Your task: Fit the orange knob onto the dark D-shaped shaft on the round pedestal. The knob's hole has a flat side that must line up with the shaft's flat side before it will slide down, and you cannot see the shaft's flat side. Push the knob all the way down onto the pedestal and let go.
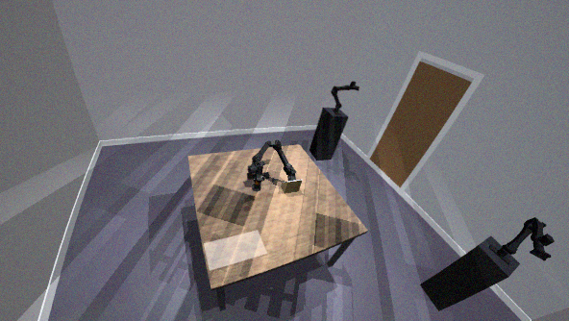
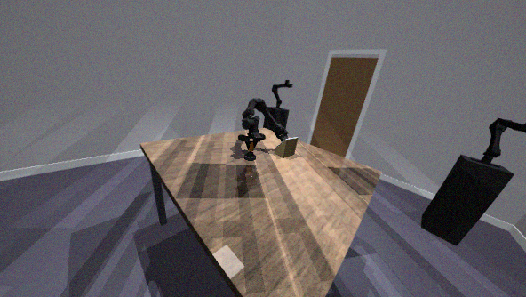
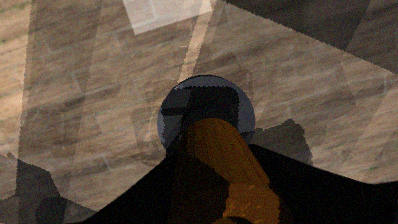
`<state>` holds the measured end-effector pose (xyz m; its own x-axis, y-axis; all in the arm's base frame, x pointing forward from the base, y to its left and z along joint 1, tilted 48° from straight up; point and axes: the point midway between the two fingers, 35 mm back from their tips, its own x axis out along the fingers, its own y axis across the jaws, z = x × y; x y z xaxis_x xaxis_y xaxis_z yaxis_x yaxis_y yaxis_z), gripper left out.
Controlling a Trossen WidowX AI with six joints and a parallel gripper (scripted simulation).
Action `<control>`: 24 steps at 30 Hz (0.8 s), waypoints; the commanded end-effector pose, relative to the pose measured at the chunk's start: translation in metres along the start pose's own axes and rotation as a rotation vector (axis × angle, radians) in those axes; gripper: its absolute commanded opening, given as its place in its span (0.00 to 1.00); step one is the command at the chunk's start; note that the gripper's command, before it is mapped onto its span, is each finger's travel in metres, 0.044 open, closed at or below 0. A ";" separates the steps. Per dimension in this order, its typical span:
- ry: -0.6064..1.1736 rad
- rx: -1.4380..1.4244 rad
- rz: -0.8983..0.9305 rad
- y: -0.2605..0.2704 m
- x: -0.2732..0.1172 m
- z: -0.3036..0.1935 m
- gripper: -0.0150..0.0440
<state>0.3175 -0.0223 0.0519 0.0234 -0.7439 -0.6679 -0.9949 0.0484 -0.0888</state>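
The orange knob [image 1: 258, 183] [image 2: 251, 146] [image 3: 225, 150] is between the fingers of my gripper [image 1: 258, 182] [image 2: 251, 148] [image 3: 212, 156], which is shut on it. The dark round pedestal [image 1: 257, 188] [image 2: 250, 156] [image 3: 246, 111] stands on the table directly below the fingers. In the wrist view the knob's far end overlaps the near part of the pedestal's disc. The shaft is hidden by the knob or lost in shadow, and its flat side does not show. I cannot tell whether the knob touches the shaft or how high it sits above the pedestal.
A tan wedge-shaped block [image 1: 291, 186] [image 2: 285, 148] stands right of the pedestal, beside the arm's base. A pale flat patch [image 1: 235, 249] [image 2: 228, 261] [image 3: 167, 12] lies near the table's edge. Two other arms stand on black columns [image 1: 328, 135] [image 2: 466, 200] off the table.
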 end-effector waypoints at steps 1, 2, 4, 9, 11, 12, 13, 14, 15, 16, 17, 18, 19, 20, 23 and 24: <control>0.000 -0.004 -0.002 0.000 -0.002 0.000 0.25; 0.000 -0.004 -0.002 0.000 -0.003 0.000 0.25; 0.000 -0.004 -0.002 0.000 -0.004 0.000 0.25; 0.000 -0.089 -0.002 -0.001 -0.005 0.000 0.25; 0.000 -0.172 -0.002 -0.001 -0.005 0.001 0.25; 0.000 -0.203 -0.002 -0.001 -0.005 0.001 0.25; 0.000 -0.213 -0.002 -0.001 -0.004 0.001 0.25; 0.000 -0.213 -0.002 -0.001 -0.004 0.002 0.25; 0.000 -0.213 -0.002 -0.001 -0.004 0.002 0.25; 0.000 -0.213 -0.002 -0.001 -0.003 0.002 0.25; 0.000 -0.213 -0.002 -0.001 -0.003 0.002 0.25; 0.000 -0.213 -0.002 -0.001 -0.003 0.002 0.25; 0.000 -0.213 -0.002 0.000 -0.002 0.001 0.25; 0.000 -0.213 -0.002 0.000 -0.002 0.001 0.25; 0.000 -0.213 -0.002 0.000 -0.002 0.001 0.25; 0.000 -0.213 -0.002 0.000 -0.002 0.000 0.25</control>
<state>0.3174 -0.0208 0.0523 0.0221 -0.7452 -0.6664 -0.9942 -0.0866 0.0639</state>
